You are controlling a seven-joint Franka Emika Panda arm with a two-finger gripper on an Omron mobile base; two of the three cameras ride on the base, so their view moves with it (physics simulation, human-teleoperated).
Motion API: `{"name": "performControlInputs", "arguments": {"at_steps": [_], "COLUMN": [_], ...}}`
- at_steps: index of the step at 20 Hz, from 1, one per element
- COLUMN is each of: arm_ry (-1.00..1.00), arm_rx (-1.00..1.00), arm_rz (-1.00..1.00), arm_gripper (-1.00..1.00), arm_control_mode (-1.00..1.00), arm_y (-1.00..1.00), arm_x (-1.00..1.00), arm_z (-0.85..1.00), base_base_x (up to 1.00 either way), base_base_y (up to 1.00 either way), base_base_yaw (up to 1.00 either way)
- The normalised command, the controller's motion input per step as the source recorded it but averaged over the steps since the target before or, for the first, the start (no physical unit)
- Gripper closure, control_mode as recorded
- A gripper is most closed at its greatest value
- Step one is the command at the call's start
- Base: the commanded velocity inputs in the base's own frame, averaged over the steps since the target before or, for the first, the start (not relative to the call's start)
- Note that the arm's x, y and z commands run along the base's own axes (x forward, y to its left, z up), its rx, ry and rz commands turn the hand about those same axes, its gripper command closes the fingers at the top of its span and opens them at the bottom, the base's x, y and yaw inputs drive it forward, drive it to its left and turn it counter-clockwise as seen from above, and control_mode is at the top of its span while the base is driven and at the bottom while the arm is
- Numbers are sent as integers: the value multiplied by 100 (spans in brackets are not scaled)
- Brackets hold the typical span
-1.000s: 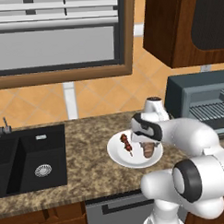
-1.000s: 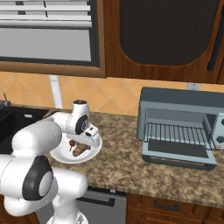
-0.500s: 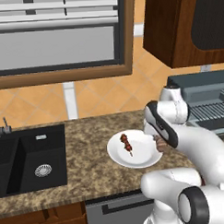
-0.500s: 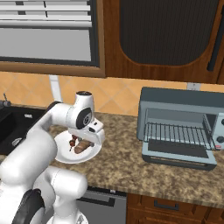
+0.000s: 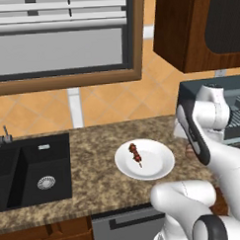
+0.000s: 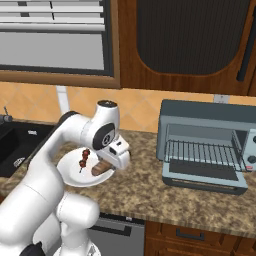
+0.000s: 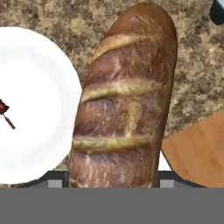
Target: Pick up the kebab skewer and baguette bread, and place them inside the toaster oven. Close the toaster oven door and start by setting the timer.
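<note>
1. Found no readable writing.
2. Gripper [image 6: 107,165] clamped around baguette bread [image 7: 124,100], lifted beside plate [image 5: 158,162].
3. Kebab skewer [image 5: 135,153] lay on plate; toaster oven [image 6: 207,145] stood open.

Speckled granite counter [image 5: 94,157], black sink [image 5: 25,170], orange tiled wall [image 5: 106,105], dark wooden cabinets [image 6: 190,45].

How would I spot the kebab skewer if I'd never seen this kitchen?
Find the black sink in the stone counter; just right of it sits a white plate. The skewer lies on it, a thin stick with small dark red chunks, the plate's one item.
</note>
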Motion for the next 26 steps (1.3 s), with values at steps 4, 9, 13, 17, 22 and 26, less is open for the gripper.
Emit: {"name": "performControlInputs", "arguments": {"at_steps": [4,9,13,17,22,26], "arm_ry": [0,0,-2,-8,-11,-10], "arm_rx": [7,8,9,11,11,8], "arm_rz": [-24,-27,-29,-29,-28,-23], "arm_gripper": [100,100,100,100,100,100], "arm_control_mode": [-100,-100,-100,-100,-100,-100], "arm_y": [-59,-55,-41,-37,-34,-42], "arm_x": [-18,-17,-6,0,0,1], "arm_z": [47,35,20,23,21,4], "base_base_x": [0,0,0,0,0,0], "base_base_y": [0,0,0,0,0,0], "base_base_yaw": [0,0,0,0,0,0]}}
